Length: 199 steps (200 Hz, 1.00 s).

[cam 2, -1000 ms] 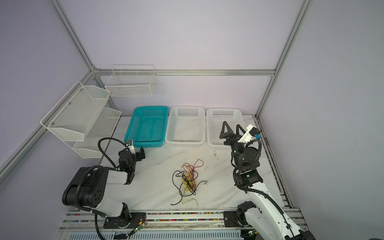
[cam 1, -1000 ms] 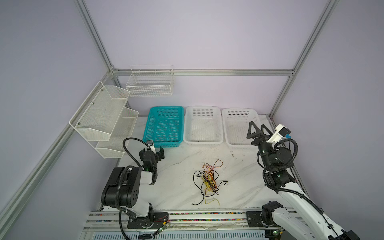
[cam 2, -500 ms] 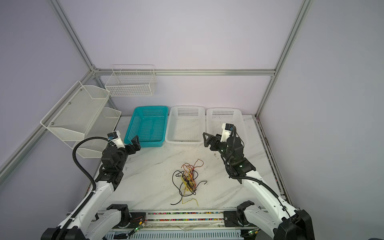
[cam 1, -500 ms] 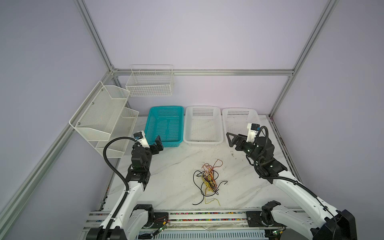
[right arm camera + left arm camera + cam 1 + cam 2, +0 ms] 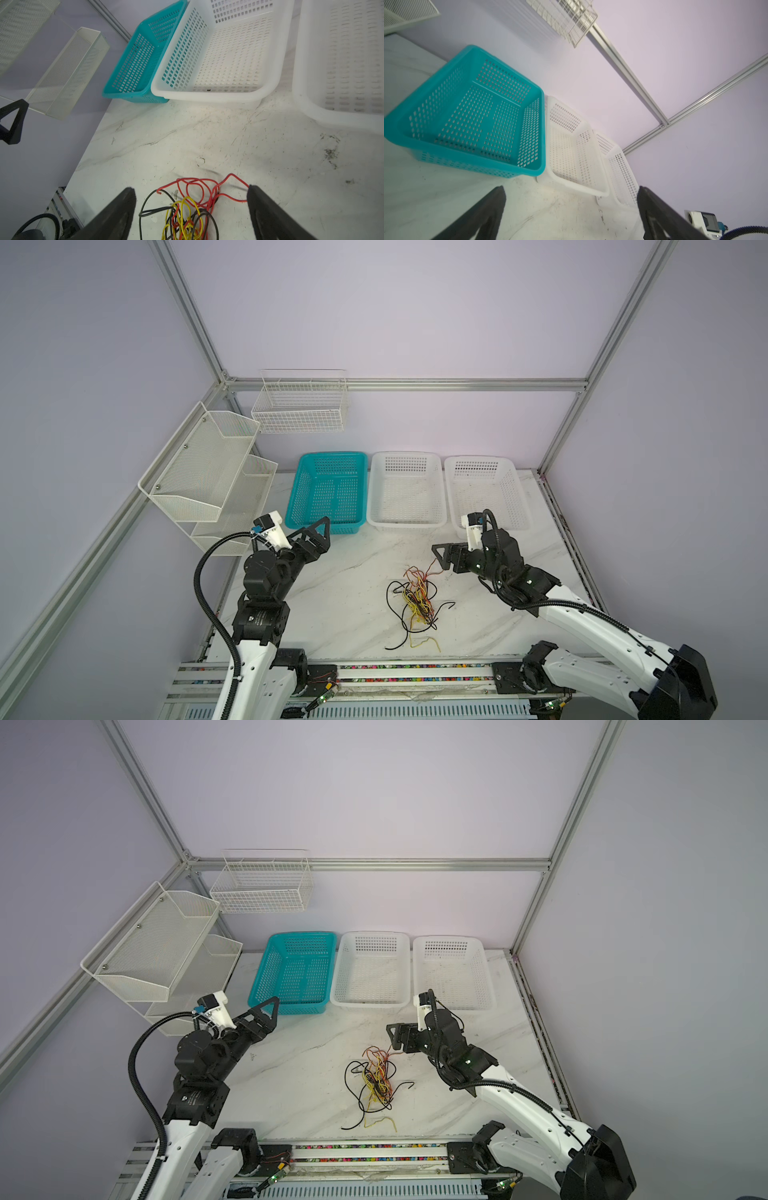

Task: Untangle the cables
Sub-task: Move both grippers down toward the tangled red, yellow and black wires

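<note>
The left gripper had risen and the right one had dropped since a second earlier. Over the desk (image 5: 332, 605), the left gripper (image 5: 318, 536) hung wide open near the teal basket (image 5: 332, 455); the right gripper (image 5: 191, 193), jaws apart, hovered beside the tangled cables (image 5: 415, 598) mid-desk.

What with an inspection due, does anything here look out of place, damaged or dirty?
Only the cables stand out: black, yellow and red strands knotted in one heap on the table. Dark scuff marks dirty the marble near the right white basket. Nothing looks broken.

Cables (image 5: 415, 605) heaped on table (image 5: 332, 605); baskets (image 5: 407, 524) rowed behind; right claw (image 5: 439, 558) just beside, left claw (image 5: 323, 536) well apart.
</note>
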Each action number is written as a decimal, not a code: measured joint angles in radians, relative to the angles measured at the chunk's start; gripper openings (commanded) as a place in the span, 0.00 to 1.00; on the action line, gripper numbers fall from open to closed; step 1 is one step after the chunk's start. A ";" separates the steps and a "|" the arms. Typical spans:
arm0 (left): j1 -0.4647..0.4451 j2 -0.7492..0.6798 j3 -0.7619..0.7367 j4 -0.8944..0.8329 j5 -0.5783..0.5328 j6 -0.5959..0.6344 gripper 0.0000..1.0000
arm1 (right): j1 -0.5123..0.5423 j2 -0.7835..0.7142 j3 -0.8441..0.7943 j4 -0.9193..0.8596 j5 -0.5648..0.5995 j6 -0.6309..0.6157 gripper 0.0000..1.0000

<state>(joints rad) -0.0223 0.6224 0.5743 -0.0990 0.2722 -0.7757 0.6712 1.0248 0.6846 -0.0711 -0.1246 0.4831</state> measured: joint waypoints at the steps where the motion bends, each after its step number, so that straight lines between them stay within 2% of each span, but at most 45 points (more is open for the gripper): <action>1: 0.000 0.002 0.000 -0.003 0.003 0.000 1.00 | 0.003 0.000 -0.002 -0.001 0.000 0.002 0.81; 18: 0.000 0.033 0.000 -0.089 0.034 0.003 1.00 | 0.037 0.008 -0.027 -0.010 -0.004 0.020 0.75; 52: -0.016 0.022 0.000 -0.245 0.047 0.014 1.00 | 0.113 0.043 -0.081 -0.023 0.002 0.055 0.71; 98: -0.079 0.050 0.000 -0.388 0.010 0.028 1.00 | 0.203 0.061 -0.120 -0.020 0.013 0.084 0.68; 152: -0.233 0.100 0.000 -0.502 -0.088 0.002 1.00 | 0.248 0.113 -0.182 0.034 0.013 0.083 0.61; 199: -0.389 0.174 0.001 -0.539 -0.183 -0.079 1.00 | 0.248 0.221 -0.206 0.136 0.016 0.061 0.48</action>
<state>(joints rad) -0.4110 0.7963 0.5751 -0.6384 0.0887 -0.8547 0.9195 1.2461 0.4786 0.0647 -0.1089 0.5446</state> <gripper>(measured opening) 0.996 0.505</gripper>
